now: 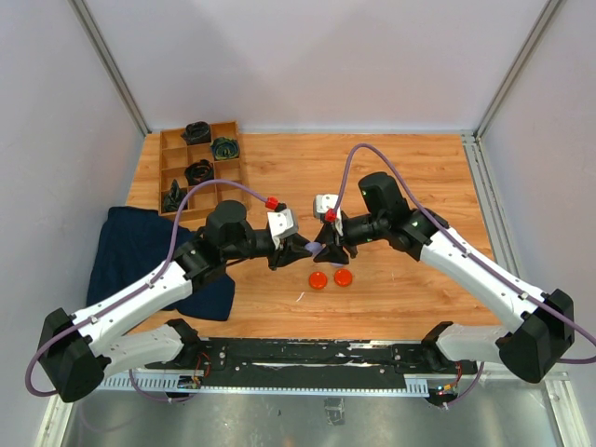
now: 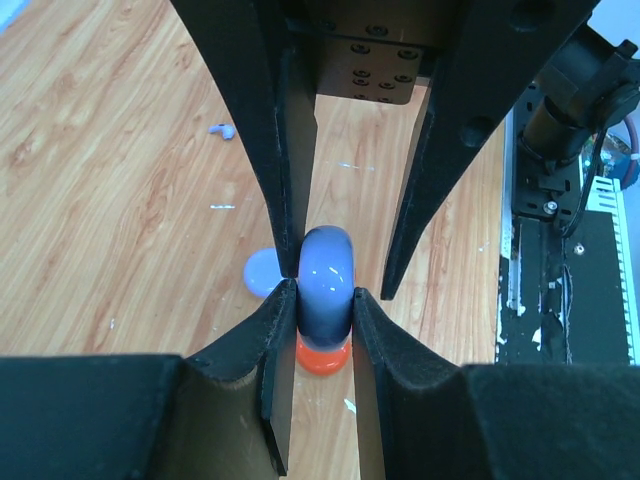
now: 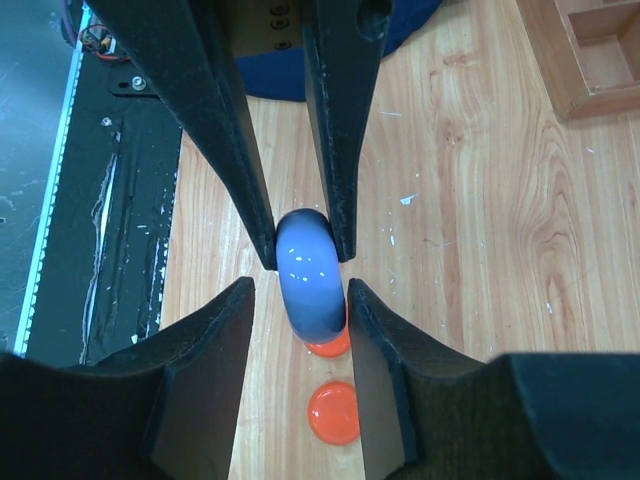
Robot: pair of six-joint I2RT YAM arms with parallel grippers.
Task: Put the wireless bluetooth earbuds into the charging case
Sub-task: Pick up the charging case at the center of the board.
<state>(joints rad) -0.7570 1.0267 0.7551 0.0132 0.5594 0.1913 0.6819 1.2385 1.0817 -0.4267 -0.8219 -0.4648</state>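
The job has only just begun. No earbud is in a case yet, as far as the pictures show.

The two arms meet in the middle of the top view. Between them they hold up one round lavender case (image 2: 326,270), seen on its thin edge, well above the worktop (image 1: 410,177). I think this is the charging case, and it looks closed. I cannot see any slot or any earbud in it.

The left hand (image 2: 320,293) is pinching the lavender case, with both pads pressed on its sides. The right hand (image 3: 300,284) comes from the other way and sits around the same case. It is spread a little: one finger touches the case and there is a thin gap at the other.

One tiny lavender earbud (image 2: 222,130) lies alone on the wood, in the upper left of the left wrist view, well apart from the case. I cannot find any other earbud; they may be hidden or too small to see.

Two orange-red discs (image 1: 318,279) lie flat on the worktop just below the hands. A lavender disc (image 2: 258,272) lies under them too, partly hidden by a finger.

In the upper left of the top view a wooden tray (image 1: 168,168) holds black coiled bundles (image 1: 224,147). A dark blue cloth (image 1: 135,242) lies below it.

So nearly all is left to do, I think: open the case, pick up the earbud and put it inside.
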